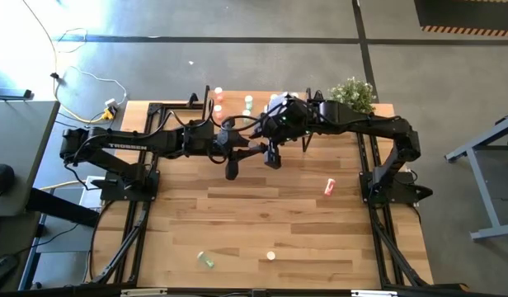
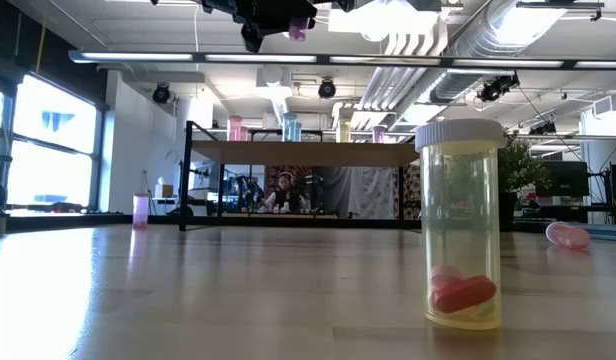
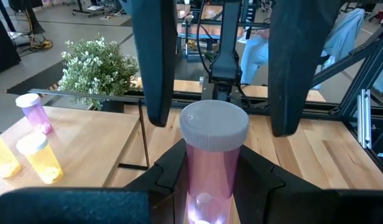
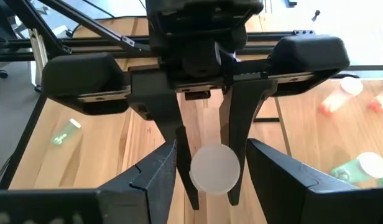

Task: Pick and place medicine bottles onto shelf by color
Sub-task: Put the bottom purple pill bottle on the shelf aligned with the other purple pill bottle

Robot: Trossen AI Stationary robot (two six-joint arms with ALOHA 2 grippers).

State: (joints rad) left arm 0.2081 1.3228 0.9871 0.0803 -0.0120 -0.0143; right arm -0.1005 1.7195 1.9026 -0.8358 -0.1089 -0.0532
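A pink bottle [image 3: 211, 163] with a white cap [image 4: 213, 168] stands upright in my left gripper [image 3: 213, 186], high above the table's middle, in front of the shelf [image 2: 298, 151]. In the low view the pink bottle [image 2: 298, 30] shows at the very top. My right gripper [image 4: 211, 149] is open and comes down from above. Its fingers [image 3: 155, 62] stand on either side of the cap without touching it. Several bottles stand on the shelf [image 1: 237, 106]. My left gripper pinches the pink bottle's body [image 3: 207, 177] below the cap, between its two fingers [image 3: 170, 177]. The fingers come in level from the table's left and lie across the bottle. The bottle is upright, cap up, and lifted clear of the table.
A yellow bottle [image 2: 460, 222] stands near the table's near edge. A green one [image 1: 206, 260] lies to its left, and a red one [image 1: 329, 187] lies toward the right side. A potted plant [image 1: 353, 92] stands at the far right corner. A person sits in the room beyond.
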